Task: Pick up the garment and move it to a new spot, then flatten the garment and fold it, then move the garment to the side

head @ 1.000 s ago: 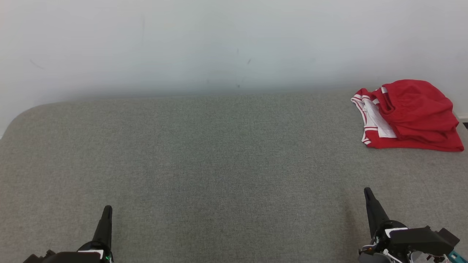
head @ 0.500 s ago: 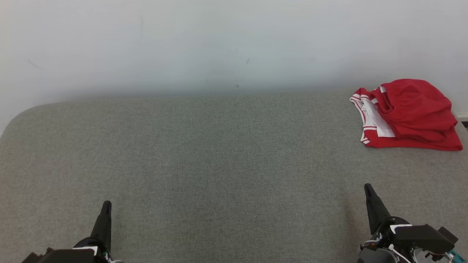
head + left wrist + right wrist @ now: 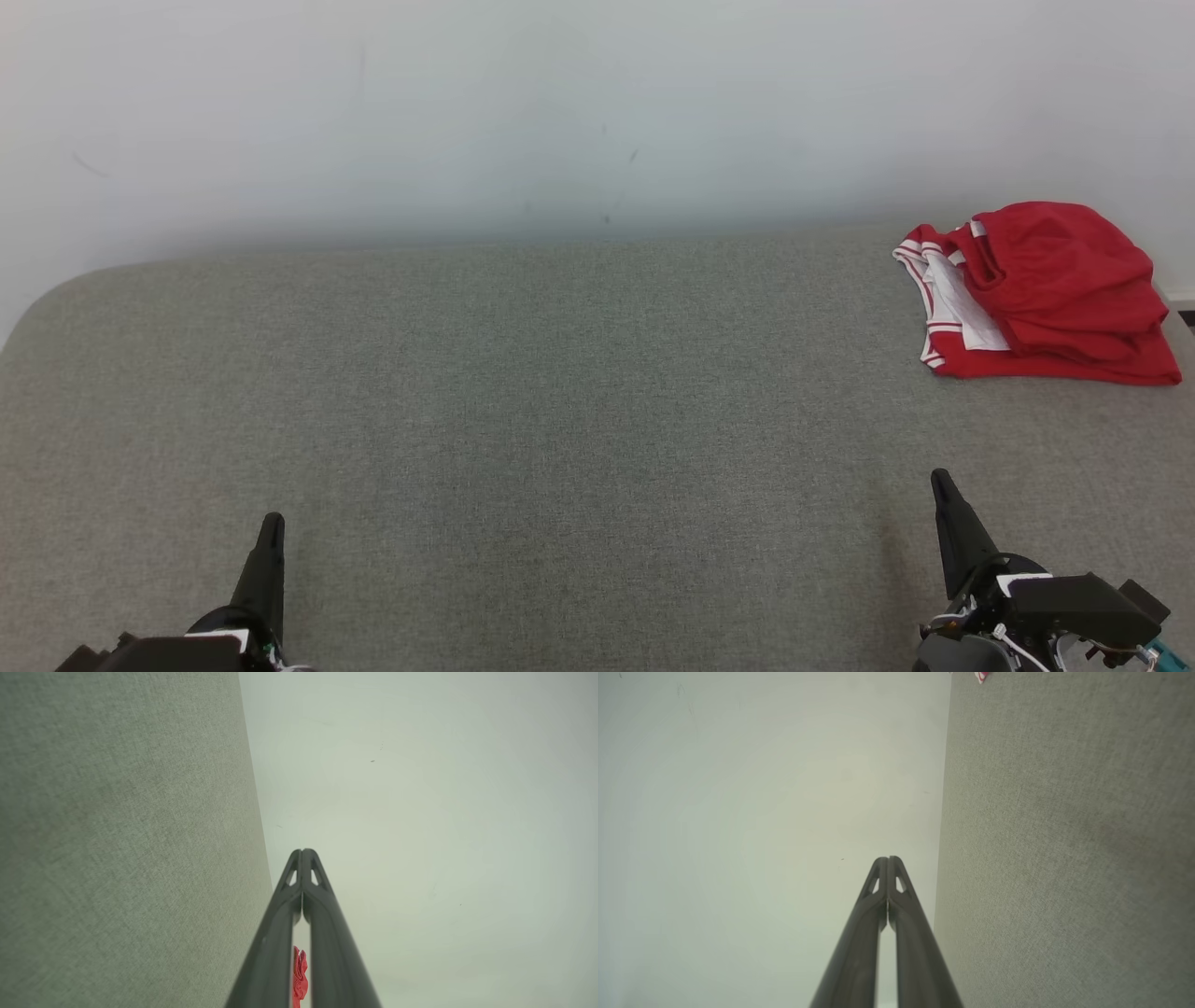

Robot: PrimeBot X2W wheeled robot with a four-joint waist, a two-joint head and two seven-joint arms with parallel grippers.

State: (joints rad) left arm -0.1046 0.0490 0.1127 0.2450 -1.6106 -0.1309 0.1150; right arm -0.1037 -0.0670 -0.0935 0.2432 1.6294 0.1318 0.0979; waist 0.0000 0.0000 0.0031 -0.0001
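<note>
The red-and-white garment [image 3: 1046, 294] lies crumpled at the far right of the grey surface [image 3: 560, 392], against the wall [image 3: 560, 112]. The left gripper [image 3: 271, 523] and right gripper [image 3: 940, 481] rest low near the front edge, well apart from it. Both have their 2 fingers pressed together and hold nothing.

1. The left gripper [image 3: 272, 523] sits at the lower left of the head view, its fingers pressed together and pointing up the frame.
2. The right gripper [image 3: 941, 482] sits at the lower right, leaning slightly leftward, its fingers also together and holding nothing.
3. In each wrist view the fingertips meet.
</note>
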